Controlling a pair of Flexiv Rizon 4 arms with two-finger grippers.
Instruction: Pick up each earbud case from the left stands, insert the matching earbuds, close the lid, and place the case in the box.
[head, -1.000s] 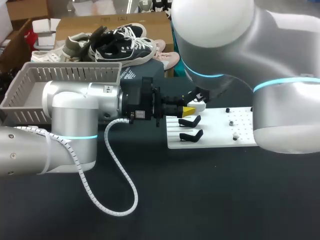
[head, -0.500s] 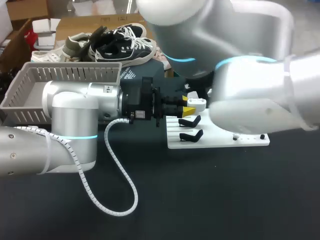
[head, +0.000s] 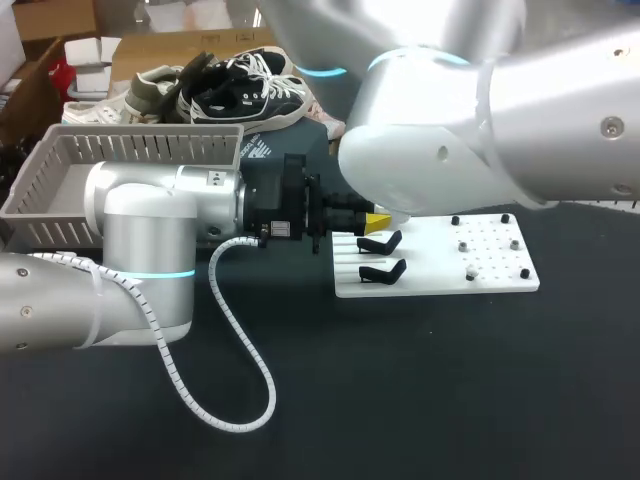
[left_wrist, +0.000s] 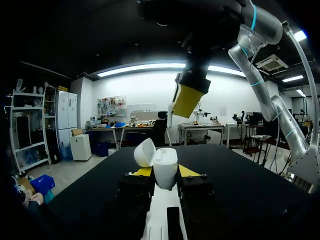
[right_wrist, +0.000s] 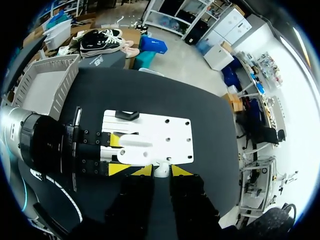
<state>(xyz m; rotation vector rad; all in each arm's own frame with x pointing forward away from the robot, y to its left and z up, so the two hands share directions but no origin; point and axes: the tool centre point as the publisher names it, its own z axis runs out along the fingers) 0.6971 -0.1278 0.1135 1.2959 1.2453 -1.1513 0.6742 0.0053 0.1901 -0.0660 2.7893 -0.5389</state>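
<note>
My left gripper (left_wrist: 165, 173) is shut on a white earbud case (left_wrist: 165, 161), held upright with its lid (left_wrist: 145, 152) swung open. From above, the case (right_wrist: 134, 147) lies over the white board (right_wrist: 165, 131), my left gripper (right_wrist: 111, 154) clamping it from the side. Directly above the case hangs my right gripper (right_wrist: 156, 171), shut on a small white earbud (right_wrist: 161, 173); one of its yellow fingertips (left_wrist: 188, 99) shows over the open case. In the head view my right arm (head: 450, 130) hides the case, and a yellow tip of the left gripper (head: 376, 221) shows.
Two black stands (head: 380, 243) (head: 382, 270) sit on the white board's (head: 440, 285) left part, with small black and pale pieces (head: 467, 272) on its right part. A grey basket (head: 60, 165) stands at the back left. The left arm's white cable (head: 240, 340) loops over the table.
My right arm has swung leftwards across the head view and now covers the open case that showed earlier. The left arm and the case have stayed still.
</note>
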